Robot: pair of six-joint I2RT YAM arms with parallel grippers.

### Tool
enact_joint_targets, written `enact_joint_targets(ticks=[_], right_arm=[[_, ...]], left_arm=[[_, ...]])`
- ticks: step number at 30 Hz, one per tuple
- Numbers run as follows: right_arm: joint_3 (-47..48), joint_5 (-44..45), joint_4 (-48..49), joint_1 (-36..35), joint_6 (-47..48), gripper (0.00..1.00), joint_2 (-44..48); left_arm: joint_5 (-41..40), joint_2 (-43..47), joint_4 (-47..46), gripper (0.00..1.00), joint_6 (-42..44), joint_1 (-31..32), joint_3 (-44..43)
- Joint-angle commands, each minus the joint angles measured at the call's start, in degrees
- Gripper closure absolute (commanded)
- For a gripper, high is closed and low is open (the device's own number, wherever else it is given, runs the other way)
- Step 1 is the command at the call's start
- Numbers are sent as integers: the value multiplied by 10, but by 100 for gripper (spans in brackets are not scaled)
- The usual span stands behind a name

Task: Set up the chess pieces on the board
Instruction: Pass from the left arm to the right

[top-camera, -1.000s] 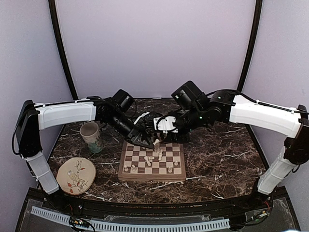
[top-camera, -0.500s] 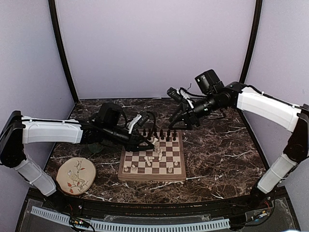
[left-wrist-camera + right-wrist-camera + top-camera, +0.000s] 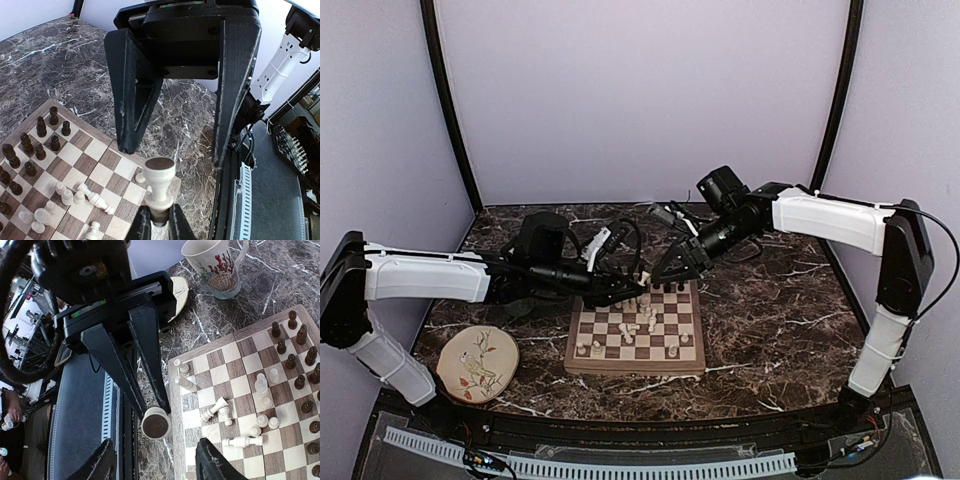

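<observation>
The board (image 3: 620, 352) lies mid-table. Dark chess pieces (image 3: 660, 284) stand along its far edge. Cream chess pieces (image 3: 642, 318) are scattered in its middle, some lying flat. My left gripper (image 3: 638, 297) is shut on a cream piece (image 3: 159, 182) and holds it above the board's far edge. The piece's dark felt base (image 3: 156, 424) faces the right wrist camera. My right gripper (image 3: 664, 277) is open. Its fingers (image 3: 134, 100) stand either side of the held piece without touching it. The board also shows in the left wrist view (image 3: 95, 150) and the right wrist view (image 3: 235, 385).
A round bird-patterned plate (image 3: 477, 362) lies at the near left. A mug with a red coral print (image 3: 220, 265) stands left of the board, mostly hidden behind my left arm in the top view. Cables hang behind the board.
My right gripper has come back to the piece in my left gripper. My left arm dropped low a second ago and has since barely moved.
</observation>
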State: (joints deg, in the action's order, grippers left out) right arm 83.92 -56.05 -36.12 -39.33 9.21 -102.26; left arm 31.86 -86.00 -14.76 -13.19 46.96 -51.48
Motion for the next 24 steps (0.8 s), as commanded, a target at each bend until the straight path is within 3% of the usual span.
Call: enact_joint_targets(ticks=[1,24], right_arm=[[25,-32,20,-2,-22,46,-7],[55,-62,16,-7,-39,72,-55]], left_arm=[[4,11,-13,96,7,3,4],[8,-6,0,95,8,5,-9]])
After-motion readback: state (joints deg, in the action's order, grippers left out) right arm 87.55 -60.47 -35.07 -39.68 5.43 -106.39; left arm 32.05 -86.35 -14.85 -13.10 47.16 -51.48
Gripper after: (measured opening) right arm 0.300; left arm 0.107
